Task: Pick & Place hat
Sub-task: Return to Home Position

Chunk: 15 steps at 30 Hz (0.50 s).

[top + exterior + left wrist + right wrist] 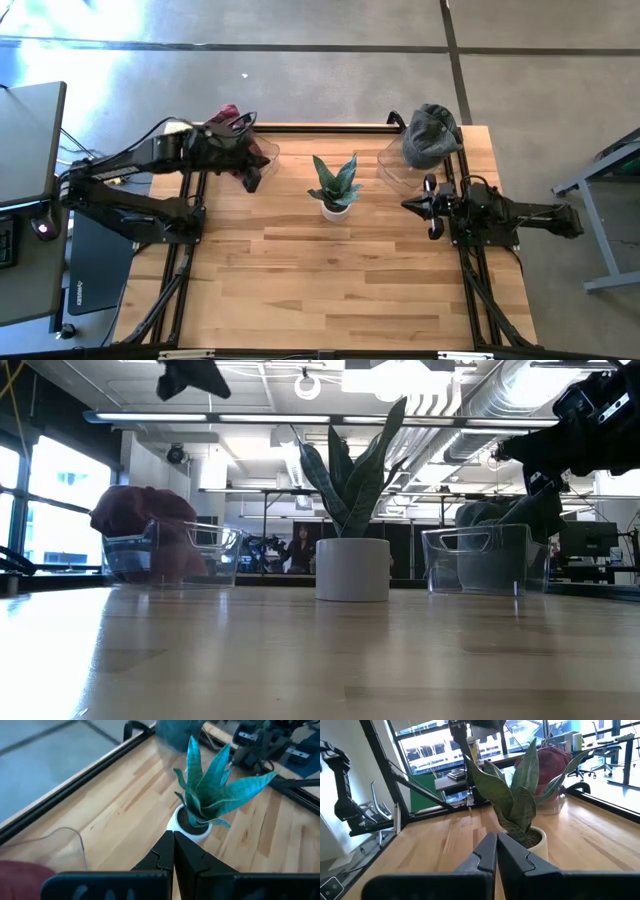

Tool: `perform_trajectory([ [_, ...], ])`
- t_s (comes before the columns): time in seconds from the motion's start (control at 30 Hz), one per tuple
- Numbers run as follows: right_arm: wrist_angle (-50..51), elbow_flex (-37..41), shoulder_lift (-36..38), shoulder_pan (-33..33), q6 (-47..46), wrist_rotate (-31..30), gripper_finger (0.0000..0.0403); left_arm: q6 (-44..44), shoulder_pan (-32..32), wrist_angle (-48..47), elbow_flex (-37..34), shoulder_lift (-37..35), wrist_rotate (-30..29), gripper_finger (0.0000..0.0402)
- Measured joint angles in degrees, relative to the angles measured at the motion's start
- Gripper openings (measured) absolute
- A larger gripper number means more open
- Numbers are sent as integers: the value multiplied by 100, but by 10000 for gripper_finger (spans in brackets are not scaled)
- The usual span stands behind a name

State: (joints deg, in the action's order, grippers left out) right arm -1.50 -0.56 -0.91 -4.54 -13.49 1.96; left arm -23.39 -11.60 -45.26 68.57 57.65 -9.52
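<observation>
Where the wooden table (pixel 330 280) runs along its far edge, two transparent bins are set, the left bin (pixel 264 152) and the right bin (pixel 392 165), with a potted plant (pixel 335 188) between them and apart from both. Bare wood is seen on each side of the plant, and a wide stretch of it reaches toward the near edge.

The red cap (pixel 229 114) is heaped at the far outer corner of the left bin, rising above the rim; its long axis and the way its brim points cannot be told. The black cap (pixel 432 135) is bulged over the top of the right bin, crown upward, its brim direction likewise unclear.

The left gripper (pixel 250 180) is held just beside the left bin, pointed toward the plant, its fingers (pixel 162 855) pressed together on nothing. The right gripper (pixel 410 205) is held near the right bin, also aimed at the plant, fingers (pixel 485 855) closed and empty.
</observation>
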Motion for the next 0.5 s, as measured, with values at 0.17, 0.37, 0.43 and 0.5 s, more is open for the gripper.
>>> perform_trajectory([
  [0.17, -2, 0, -22, 0, 4, -3, 13, 257, -4, 1435, -1615, -1055, 153, 0],
  [0.37, -2, 0, -85, 1, 6, -2, 8, 264, -2, 2567, -3306, -2602, 154, 0],
  [0.43, -2, 2, -84, 0, 6, -5, 7, 435, -2, 2531, -3661, -3048, 80, 0],
  [0.5, -2, 2, -98, 0, 6, -5, 8, 661, 0, 2308, -3937, -3396, -129, 0],
])
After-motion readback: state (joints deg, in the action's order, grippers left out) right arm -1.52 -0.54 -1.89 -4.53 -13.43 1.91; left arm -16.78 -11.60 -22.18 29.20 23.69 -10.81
